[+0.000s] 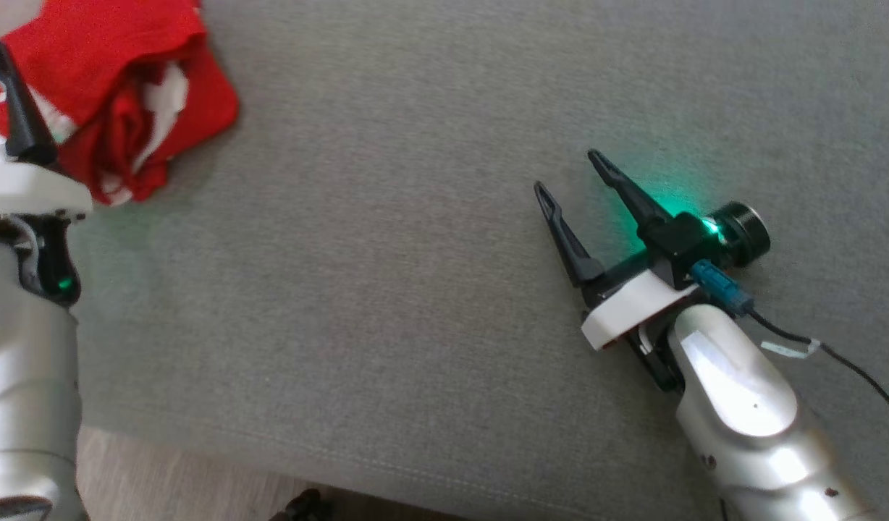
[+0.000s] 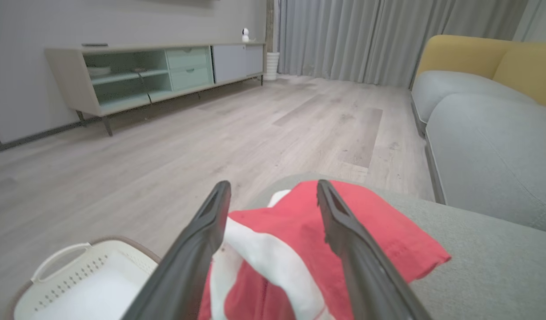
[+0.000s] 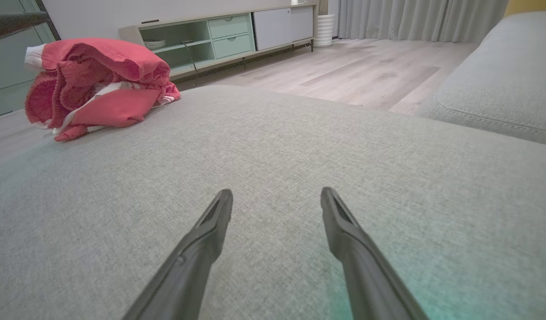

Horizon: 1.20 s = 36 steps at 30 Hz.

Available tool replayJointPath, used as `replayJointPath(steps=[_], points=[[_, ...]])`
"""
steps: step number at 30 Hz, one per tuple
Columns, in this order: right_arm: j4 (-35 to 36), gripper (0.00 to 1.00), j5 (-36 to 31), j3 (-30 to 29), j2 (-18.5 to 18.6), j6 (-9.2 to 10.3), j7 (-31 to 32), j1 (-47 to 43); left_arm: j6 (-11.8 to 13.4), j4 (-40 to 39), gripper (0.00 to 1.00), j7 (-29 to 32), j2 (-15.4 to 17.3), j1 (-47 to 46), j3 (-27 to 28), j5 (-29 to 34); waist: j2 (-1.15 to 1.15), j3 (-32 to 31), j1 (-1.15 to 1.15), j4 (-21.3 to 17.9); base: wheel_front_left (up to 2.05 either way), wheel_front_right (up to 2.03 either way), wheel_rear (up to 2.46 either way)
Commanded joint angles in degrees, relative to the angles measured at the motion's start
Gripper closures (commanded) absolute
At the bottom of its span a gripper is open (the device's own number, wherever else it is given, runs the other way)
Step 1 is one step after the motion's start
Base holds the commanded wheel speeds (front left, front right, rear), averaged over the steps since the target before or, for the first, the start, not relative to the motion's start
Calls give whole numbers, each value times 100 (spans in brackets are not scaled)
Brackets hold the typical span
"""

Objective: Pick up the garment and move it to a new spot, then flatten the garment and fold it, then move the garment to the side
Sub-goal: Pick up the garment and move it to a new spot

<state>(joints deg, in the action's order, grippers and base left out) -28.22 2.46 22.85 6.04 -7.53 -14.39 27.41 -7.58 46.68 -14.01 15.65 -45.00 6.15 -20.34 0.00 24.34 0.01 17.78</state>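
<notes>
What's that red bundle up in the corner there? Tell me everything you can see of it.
The garment is soft red cloth with white bands, towel-like in look. It lies crumpled in a loose heap with overlapping folds, neither flattened nor folded. It sits near the edge of the grey cushion, on the robot's far left. The left gripper is open over it, one finger on each side; I cannot tell whether they touch the cloth.
</notes>
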Motion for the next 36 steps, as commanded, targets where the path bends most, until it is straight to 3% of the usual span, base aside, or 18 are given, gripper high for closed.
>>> replayJointPath(steps=[1, 13, 15, 22, 27, 36], points=[[141, 0, 4, 128, -26, 4, -61, 63, 11, 71, 0, 77, 450, -163, 29, -258, 0, 178, -1, -181, 0, 0, 0], [203, 0, 46, 99, 79, 4, -61, 122, 10, 1321, 0, 537, 613, -650, -347, -1088, 0, 433, -1, -469, 0, 0, 0], [202, 0, 57, 89, 77, 4, -61, 119, 9, 1376, 100, 437, 641, -698, -449, -1106, 0, 415, -1, -493, 0, 0, 0], [174, 0, 146, -15, -32, 4, -61, 70, 9, 844, 100, -2, 821, -1020, -937, -1136, 0, 116, -1, -595, 0, 0, 0], [163, 0, 234, -83, -155, 4, -61, -36, 9, -193, 100, -92, 886, -1323, -1433, -1046, 0, -321, -1, -826, 0, 0, 0], [168, 0, 431, -88, -299, 4, -61, -291, 9, -1618, 100, -97, 318, -1416, -2583, -1088, 0, -1133, -1, -1636, 0, 0, 0]])
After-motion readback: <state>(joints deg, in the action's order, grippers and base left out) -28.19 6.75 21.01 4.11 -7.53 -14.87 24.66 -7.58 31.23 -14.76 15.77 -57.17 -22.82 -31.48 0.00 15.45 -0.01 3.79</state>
